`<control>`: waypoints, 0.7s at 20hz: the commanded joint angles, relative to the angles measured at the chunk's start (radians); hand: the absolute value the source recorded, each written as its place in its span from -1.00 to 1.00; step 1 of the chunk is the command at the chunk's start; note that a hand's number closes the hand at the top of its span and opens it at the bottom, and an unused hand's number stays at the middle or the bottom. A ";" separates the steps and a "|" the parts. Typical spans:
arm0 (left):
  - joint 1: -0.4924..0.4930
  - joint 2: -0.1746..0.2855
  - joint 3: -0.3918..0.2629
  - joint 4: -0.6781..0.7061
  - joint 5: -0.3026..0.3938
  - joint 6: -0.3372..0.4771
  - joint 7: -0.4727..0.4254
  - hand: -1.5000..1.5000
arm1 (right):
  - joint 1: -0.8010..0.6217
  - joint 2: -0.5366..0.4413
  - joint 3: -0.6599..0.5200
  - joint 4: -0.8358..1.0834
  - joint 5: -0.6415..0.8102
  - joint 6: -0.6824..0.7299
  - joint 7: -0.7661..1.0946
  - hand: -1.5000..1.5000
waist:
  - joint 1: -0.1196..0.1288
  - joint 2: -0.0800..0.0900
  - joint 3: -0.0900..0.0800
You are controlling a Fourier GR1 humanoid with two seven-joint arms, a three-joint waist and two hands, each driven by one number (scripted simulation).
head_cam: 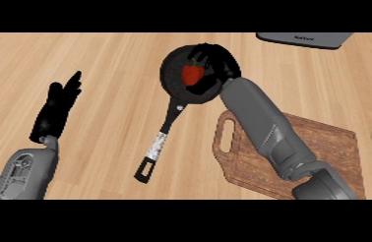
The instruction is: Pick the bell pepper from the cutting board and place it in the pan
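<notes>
Item 1: right hand [225, 66]. Located over the pan [170, 71] in the upper middle of the head view. Its black fingers and thumb are curled round the bell pepper [193, 75], which shows between them; the hand is grasping it, not released. The hand hides the pan's far right rim.

Item 2: bell pepper. Red, and the only coloured item against the black pan and hand. It lies inside the pan's outline, near the pan's centre and off the cutting board [330, 142]. Whether it touches the pan's floor cannot be told.

Item 3: pan. Black and round. Its long handle [161, 137] runs down and to the left across the counter [109, 54], with a pale label partway along it.

Item 4: cutting board. Brown wood with a slot handle on its left side, at the lower right of the view. The grey right forearm [258, 118] crosses over it on the way up to the pan. Nothing shows on its visible surface.

Item 5: left hand [54, 110]. At the left of the view, well apart from the pan. It is open with fingers straight and pointing up, resting and holding nothing. Its grey left forearm [25, 172] enters at the lower left corner.

Item 6: grey flat object [305, 39]. At the top right edge, only partly in view.
</notes>
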 commanded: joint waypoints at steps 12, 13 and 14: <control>-0.026 -0.037 -0.038 0.026 -0.031 0.015 -0.007 0.00 | 0.010 0.000 -0.067 0.019 -0.248 -0.075 -0.205 -1.00 | 0.044 0.009 0.002; -0.046 -0.031 -0.027 0.027 -0.013 -0.001 0.004 0.00 | 0.013 0.000 -0.068 0.015 -0.272 -0.099 -0.215 -1.00 | 0.046 0.004 0.002; -0.040 -0.014 -0.016 0.032 -0.026 0.014 0.007 0.00 | -0.014 0.000 -0.081 0.013 -0.283 -0.092 -0.221 -1.00 | 0.026 0.001 0.001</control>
